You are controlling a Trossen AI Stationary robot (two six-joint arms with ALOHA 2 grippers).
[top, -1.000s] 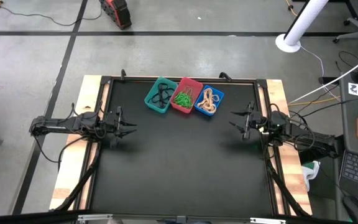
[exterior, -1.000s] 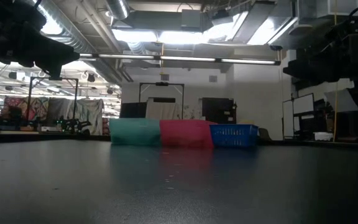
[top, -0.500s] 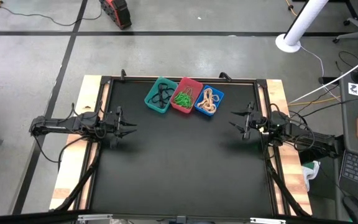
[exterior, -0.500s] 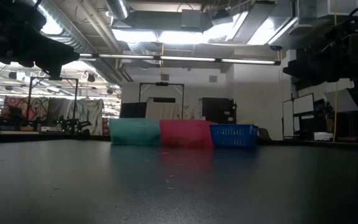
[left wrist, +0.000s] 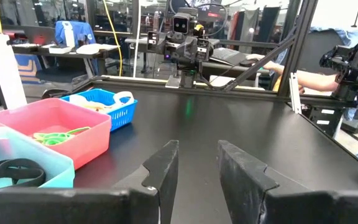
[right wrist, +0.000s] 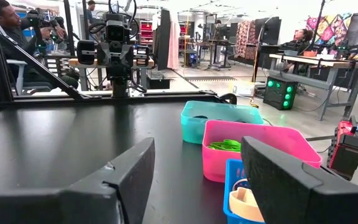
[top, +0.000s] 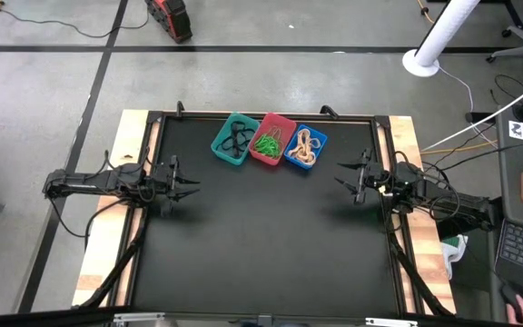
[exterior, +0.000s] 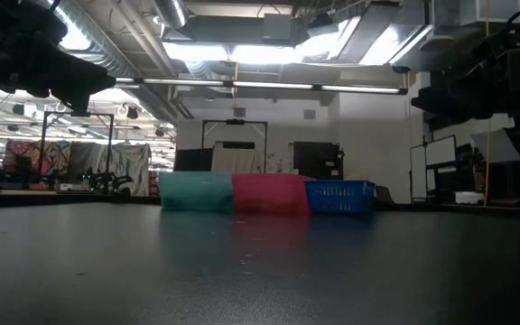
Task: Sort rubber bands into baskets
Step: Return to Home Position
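The rubber bands (top: 265, 143) are held sorted in the baskets (top: 217, 146) at 12 o'clock. The left gripper (top: 187, 189) is parked at 9 o'clock, narrowly parted, empty; the right gripper (top: 343, 177) at 3 o'clock, wide, empty. A tan loop (top: 303, 145) heaped in the blue basket (top: 323, 141) could be sprung out by its own elasticity.

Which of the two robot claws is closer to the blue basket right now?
The right gripper. It waits a short way from the blue basket, near the table's right edge; the left gripper waits much farther off, near the left edge.
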